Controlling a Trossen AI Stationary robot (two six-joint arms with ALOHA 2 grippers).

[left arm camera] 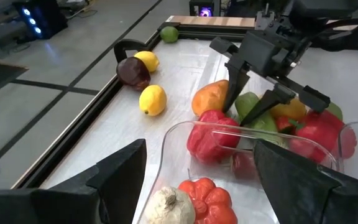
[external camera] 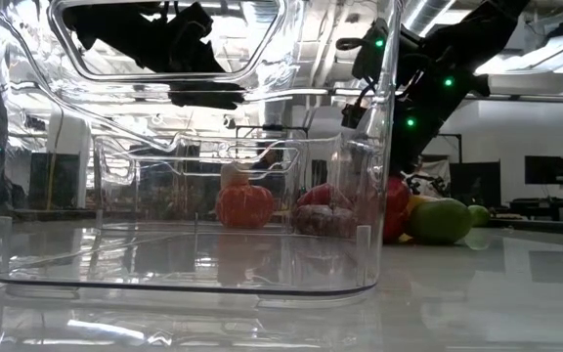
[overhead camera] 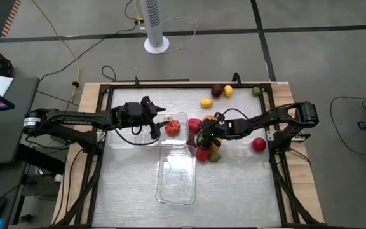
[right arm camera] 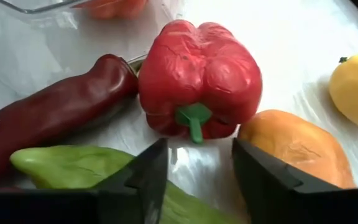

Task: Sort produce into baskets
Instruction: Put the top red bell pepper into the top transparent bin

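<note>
Two clear baskets lie mid-table, the far one [overhead camera: 180, 117] with an orange-red tomato [left arm camera: 207, 199] and a whitish garlic [left arm camera: 168, 205] inside, the near one [overhead camera: 176, 191] in front of it. My left gripper [left arm camera: 197, 180] hovers open over the far basket's left end. Just right of the baskets is a pile of produce: a red bell pepper [right arm camera: 197, 78], a dark red chili [right arm camera: 48, 118], a green pepper [right arm camera: 86, 165] and an orange fruit [right arm camera: 297, 146]. My right gripper [right arm camera: 194, 168] stands open over the pile, slanting down, with the bell pepper's stem just ahead of its gap. My right gripper has one finger [right arm camera: 138, 177] right over the green pepper's end [right arm camera: 104, 163]. Whether the finger touches it I cannot tell. The green pepper runs between the two fingers.
Loose produce lies toward the far right corner: a lemon [overhead camera: 206, 102], a maroon piece [overhead camera: 216, 91], a yellow piece [overhead camera: 228, 91] and a lime [overhead camera: 257, 91]. A red tomato [overhead camera: 258, 144] sits near the right edge. A raised black frame [overhead camera: 107, 108] borders the table.
</note>
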